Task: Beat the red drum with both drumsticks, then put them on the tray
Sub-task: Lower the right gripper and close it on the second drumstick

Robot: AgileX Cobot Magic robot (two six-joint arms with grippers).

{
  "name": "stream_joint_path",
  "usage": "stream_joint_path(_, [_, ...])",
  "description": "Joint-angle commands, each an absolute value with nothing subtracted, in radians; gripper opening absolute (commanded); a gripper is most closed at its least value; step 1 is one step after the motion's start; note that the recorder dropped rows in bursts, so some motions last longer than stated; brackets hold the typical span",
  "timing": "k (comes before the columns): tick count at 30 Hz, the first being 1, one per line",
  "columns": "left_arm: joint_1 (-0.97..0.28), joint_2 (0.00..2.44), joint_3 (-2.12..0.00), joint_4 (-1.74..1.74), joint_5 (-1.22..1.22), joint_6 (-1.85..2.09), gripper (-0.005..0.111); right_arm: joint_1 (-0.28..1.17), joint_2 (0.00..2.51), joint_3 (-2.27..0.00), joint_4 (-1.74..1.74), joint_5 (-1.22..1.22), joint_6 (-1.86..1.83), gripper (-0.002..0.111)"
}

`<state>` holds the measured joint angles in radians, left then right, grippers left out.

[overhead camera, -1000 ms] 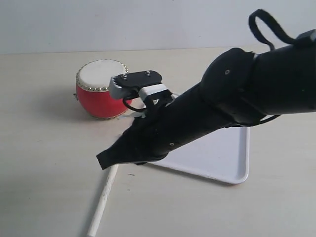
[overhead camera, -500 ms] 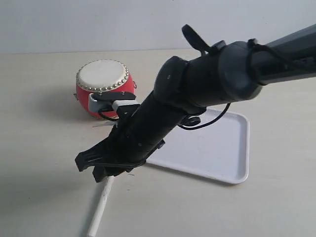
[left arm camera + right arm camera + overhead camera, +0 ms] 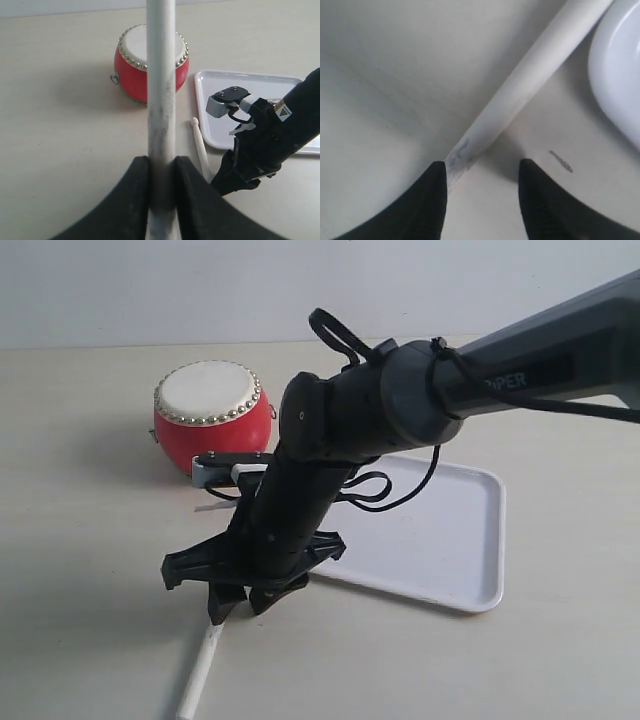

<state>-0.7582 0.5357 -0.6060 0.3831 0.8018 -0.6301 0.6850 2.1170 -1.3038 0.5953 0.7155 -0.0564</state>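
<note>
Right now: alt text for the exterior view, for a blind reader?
A black robot arm reaches in from the right, its open right gripper poised over a thin whitish wooden drumstick lying on the beige table. Behind it sit a small red barrel drum with a cream skin and a flat white plastic tray.

Pale beige tabletop [image 3: 90,540]; plain light grey wall [image 3: 200,290] behind.
</note>
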Motion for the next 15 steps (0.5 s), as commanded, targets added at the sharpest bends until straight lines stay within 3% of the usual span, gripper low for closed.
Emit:
stream_joint_path(1, [-0.758, 0.537, -0.604, 0.379, 0.804, -0.63, 0.0, 0.686, 2.121, -1.313, 0.63, 0.674, -0.055, 0.045])
stream_joint_path(15, [-0.758, 0.537, -0.604, 0.379, 0.815, -0.627, 0.0, 0.686, 2.198, -1.363, 0.643, 0.639, -0.022, 0.044])
